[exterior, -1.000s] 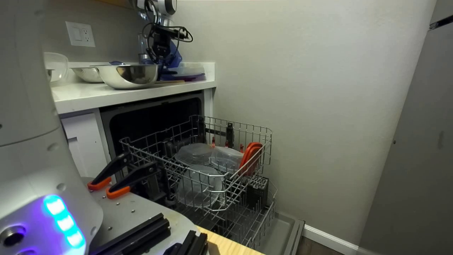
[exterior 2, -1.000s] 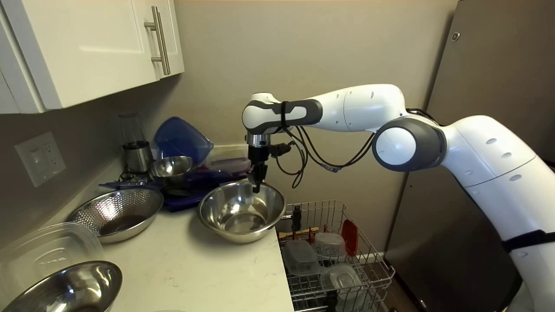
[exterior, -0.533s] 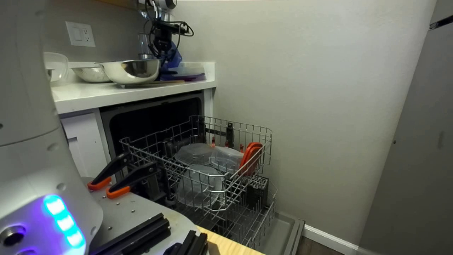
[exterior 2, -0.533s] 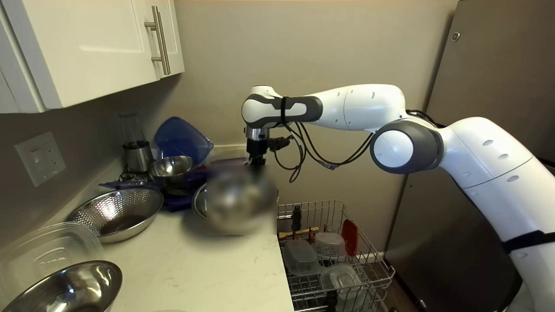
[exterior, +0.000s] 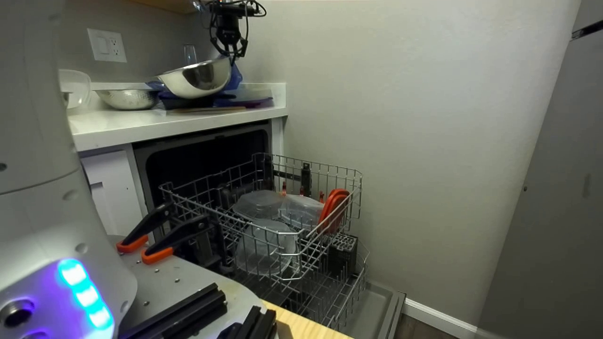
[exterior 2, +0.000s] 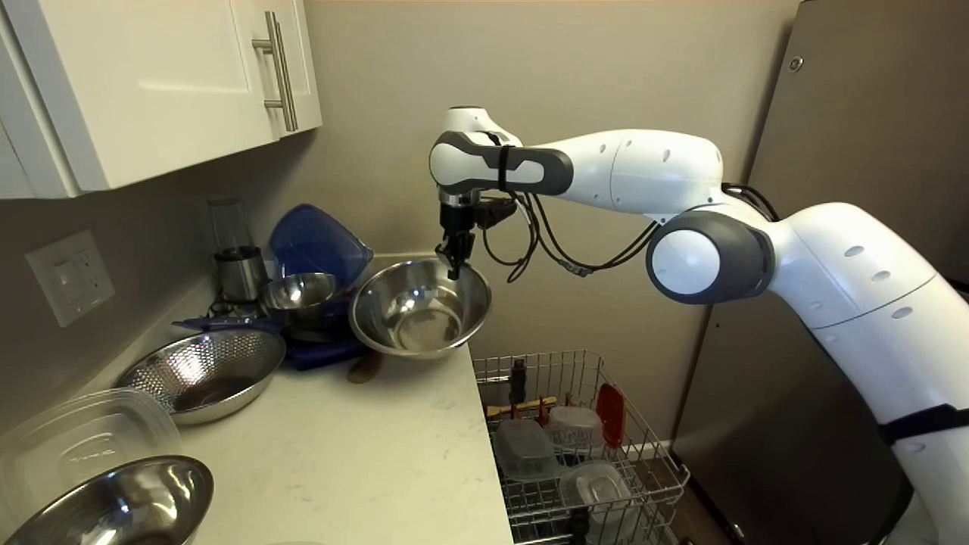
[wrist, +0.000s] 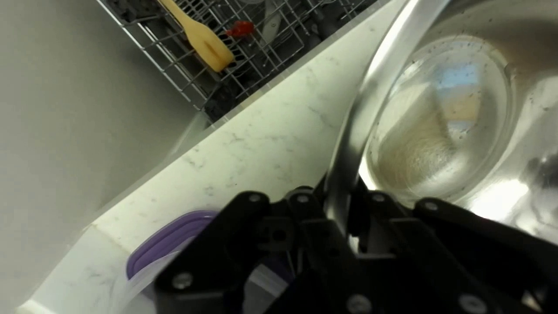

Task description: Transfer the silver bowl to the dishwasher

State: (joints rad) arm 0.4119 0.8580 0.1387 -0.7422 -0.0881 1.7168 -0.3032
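Note:
The silver bowl point(exterior: 195, 82) hangs in the air above the counter, tilted, with its gripped side higher. Its shiny inside shows in an exterior view point(exterior 2: 420, 314) and in the wrist view point(wrist: 440, 131). My gripper is shut on its rim in both exterior views point(exterior: 232, 55) point(exterior 2: 454, 266). In the wrist view the rim runs between the fingers of the gripper point(wrist: 340, 194). The dishwasher point(exterior: 202, 157) is open below the counter, its upper rack point(exterior 2: 643, 425) pulled out beside the counter edge. The rack also shows in the wrist view point(wrist: 168, 69).
The rack holds clear containers point(exterior 2: 528, 448), a red lid point(exterior 2: 610, 415) and a wooden spatula point(wrist: 207, 43). A colander point(exterior 2: 208, 375), another metal bowl point(exterior 2: 125, 503) and blue lids point(exterior 2: 318, 246) stand on the counter point(exterior 2: 378, 469). A cabinet point(exterior 2: 166, 91) hangs above. Clamps point(exterior: 176, 238) sit near the base.
The gripper has risen with the silver bowl, lifting it off the counter. The bowl now tilts and has shifted toward the back wall. A brown object on the counter has come into view.

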